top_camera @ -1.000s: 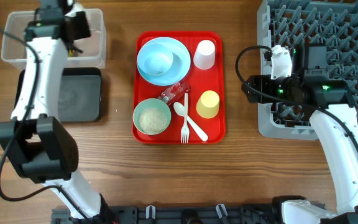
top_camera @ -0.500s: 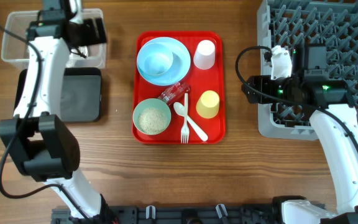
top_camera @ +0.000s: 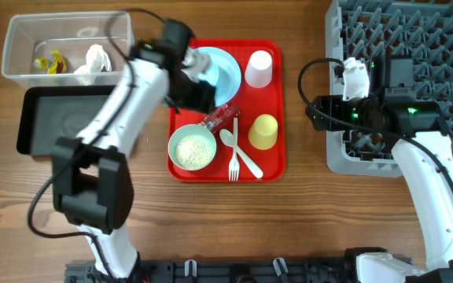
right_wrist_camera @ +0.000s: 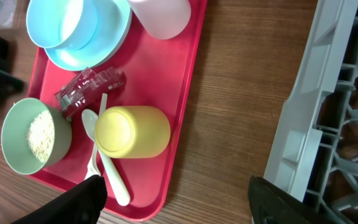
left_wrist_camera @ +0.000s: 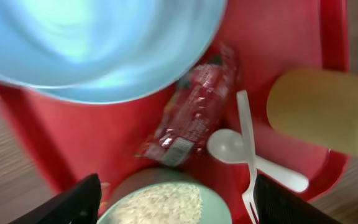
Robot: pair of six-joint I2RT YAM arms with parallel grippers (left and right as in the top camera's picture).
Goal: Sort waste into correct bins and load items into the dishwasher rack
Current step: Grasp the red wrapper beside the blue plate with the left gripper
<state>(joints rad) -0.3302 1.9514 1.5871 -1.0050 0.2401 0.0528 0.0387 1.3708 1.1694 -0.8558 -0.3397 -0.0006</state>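
Note:
My left gripper [top_camera: 200, 94] [left_wrist_camera: 176, 208] is open and empty above the red tray [top_camera: 270, 169], over the clear wrapper with red print [top_camera: 222, 116] [left_wrist_camera: 194, 112] and the bowl of white grains [top_camera: 192, 148] [left_wrist_camera: 160, 202]. The blue plate with a bowl on it [top_camera: 225, 69] [left_wrist_camera: 104, 43], pink cup [top_camera: 259, 68], yellow cup [top_camera: 263, 131] [left_wrist_camera: 322, 106], white fork [top_camera: 233, 163] and spoon [top_camera: 245, 157] sit on the tray. White tissue [top_camera: 97, 58] and yellow scraps [top_camera: 49, 61] lie in the clear tub [top_camera: 14, 35]. My right gripper [top_camera: 313, 114] [right_wrist_camera: 185, 205] is open and empty beside the grey rack [top_camera: 415, 47].
The black tray [top_camera: 69, 122] lies just in front of the clear tub at the left. Bare wooden table [right_wrist_camera: 241, 112] lies between the red tray and the rack. The right wrist view shows the yellow cup [right_wrist_camera: 132, 130] upside down and the rack's edge [right_wrist_camera: 303, 118].
My left arm has swung from the clear tub to above the red tray. The tissue and scraps now show in the tub. The right arm has not moved.

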